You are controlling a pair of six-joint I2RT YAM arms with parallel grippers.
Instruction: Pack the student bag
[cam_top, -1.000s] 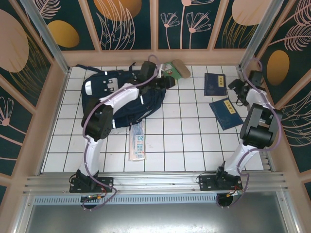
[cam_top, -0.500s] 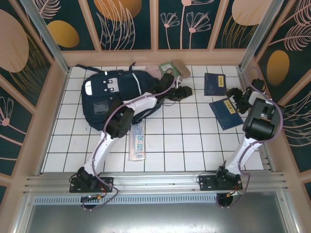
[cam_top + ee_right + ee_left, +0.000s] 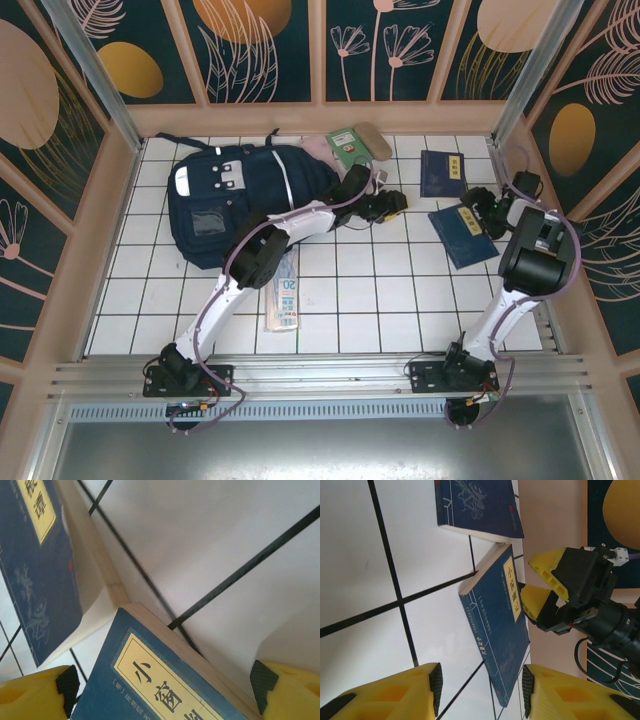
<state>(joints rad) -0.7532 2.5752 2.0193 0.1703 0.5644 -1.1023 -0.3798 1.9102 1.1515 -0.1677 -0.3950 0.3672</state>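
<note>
Navy student bag (image 3: 250,180) lies flat at about 10 o'clock on the tiled table (image 3: 380,300), with its mouth turned to 12 o'clock, where a green book (image 3: 350,147) rests just beside it.

One second ago the left arm was bent over the bag, with its tip near that mouth. Now it is stretched out to the right, and the left gripper (image 3: 392,205) hangs over the middle of the table, pointing to 3 o'clock. Its fingers stand moderately apart and there is nothing between them.

The right gripper (image 3: 478,205) has also moved. It was at the far right edge of the table, and now it has come in to the top edge of the nearer blue book (image 3: 463,235), at about 2 o'clock. In the left wrist view its jaws are wide, with one finger against the edge of the book near the yellow label. It does not hold the book yet.

A second blue book (image 3: 441,172) lies just beyond, toward 1 o'clock.

I think this means the left arm has finished at the bag for now and waits to receive. The right arm is about to lift the nearer book, probably to pass it toward the bag. Both blue books and the green one are still outside it.
</note>
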